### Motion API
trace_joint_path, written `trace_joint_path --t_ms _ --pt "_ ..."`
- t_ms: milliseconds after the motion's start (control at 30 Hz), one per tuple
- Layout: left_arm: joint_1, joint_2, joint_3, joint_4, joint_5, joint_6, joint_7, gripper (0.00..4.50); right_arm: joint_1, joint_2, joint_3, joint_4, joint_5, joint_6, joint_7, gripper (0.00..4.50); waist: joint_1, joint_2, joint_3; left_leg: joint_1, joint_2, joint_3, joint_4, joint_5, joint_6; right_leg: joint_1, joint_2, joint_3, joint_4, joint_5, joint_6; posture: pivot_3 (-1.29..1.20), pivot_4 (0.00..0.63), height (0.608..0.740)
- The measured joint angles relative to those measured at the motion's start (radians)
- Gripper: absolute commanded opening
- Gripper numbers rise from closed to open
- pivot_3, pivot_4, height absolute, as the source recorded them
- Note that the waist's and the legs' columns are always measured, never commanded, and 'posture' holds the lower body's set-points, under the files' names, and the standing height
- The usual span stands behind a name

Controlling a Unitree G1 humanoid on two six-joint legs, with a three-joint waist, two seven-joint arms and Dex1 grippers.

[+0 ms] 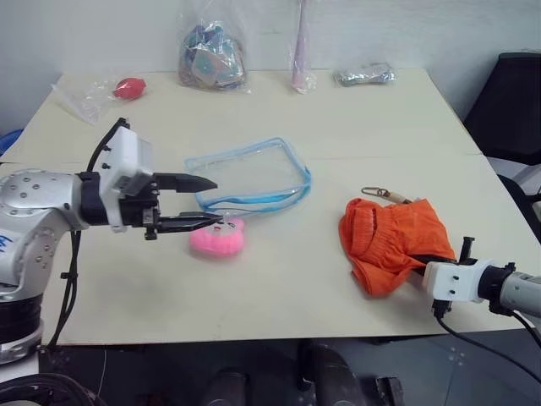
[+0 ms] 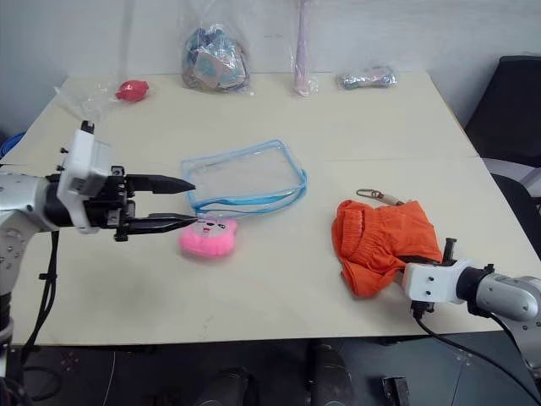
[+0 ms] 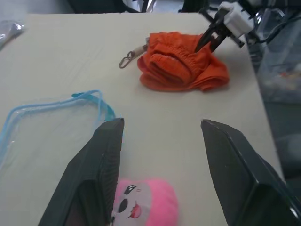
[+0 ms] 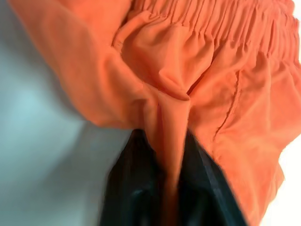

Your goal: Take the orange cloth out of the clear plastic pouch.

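Right pincer [image 4: 169,197] has a fold of the orange cloth [image 1: 393,241] between its two black fingers [image 4: 127,197], which stand close on either side of that fold, so it is clamped on the cloth; the cloth lies in a crumpled heap on the surface [image 1: 296,288] at the robot's right, fully outside the clear plastic pouch [image 1: 249,173] and well apart from it; a small metal clip on a beige strap [image 1: 382,194] lies just beside the cloth's far edge.

Left pincer [image 1: 201,203] hovers above the surface at the robot's left with its fingers [image 3: 101,165] spread apart and nothing between them; its tips are just over a pink plush toy [image 1: 217,238] that sits near the pouch's near edge; the pouch lies flat around the middle of the surface, its light-blue trim running round the rim and its inside showing only the surface beneath.

Along the far edge stand a crinkly clear bag of patterned fabric [image 1: 211,55], a slim pink item in clear wrap [image 1: 300,51], a small wrapped grey bundle [image 1: 365,74] and, at the far left, a red object in a clear bag [image 1: 128,87].
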Motion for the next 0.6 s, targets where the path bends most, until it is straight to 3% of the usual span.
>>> trace_joint_path --t_ms 200,367,467,600 --pt "0.156 0.088 0.089 -0.041 -0.082 0.057 -0.074 2.79 0.087 -0.055 -0.067 -0.055 0.190 0.101 0.141 3.63 -0.002 0.001 0.000 0.001 0.001 0.000 -0.001 0.000 0.000 0.000 0.000 0.000 0.000 -0.001 -0.001 0.00 0.150 0.740" --pt "0.287 0.140 0.241 -0.024 -0.075 0.041 -0.107 2.79 0.209 -0.111 -0.318 -0.138 0.523 0.526 0.322 3.63 0.003 0.001 0.001 0.001 0.000 0.000 -0.001 0.000 0.000 0.001 0.000 0.001 -0.001 -0.001 -0.001 0.00 0.150 0.740" --pt "0.373 0.173 0.335 0.040 -0.036 0.018 -0.138 2.79 0.242 -0.164 -0.487 -0.034 0.603 0.703 0.426 3.63 0.002 0.001 0.001 0.001 0.000 0.000 -0.004 -0.001 0.001 0.000 0.002 0.001 -0.003 -0.001 -0.001 0.00 0.150 0.740" --pt "0.457 0.191 0.425 0.153 0.033 -0.036 -0.179 2.79 0.255 -0.194 -0.625 0.147 0.614 0.804 0.511 3.63 -0.001 0.001 0.001 0.001 0.001 0.001 -0.005 -0.001 0.001 0.000 0.003 0.001 -0.005 -0.001 -0.001 0.00 0.150 0.740"
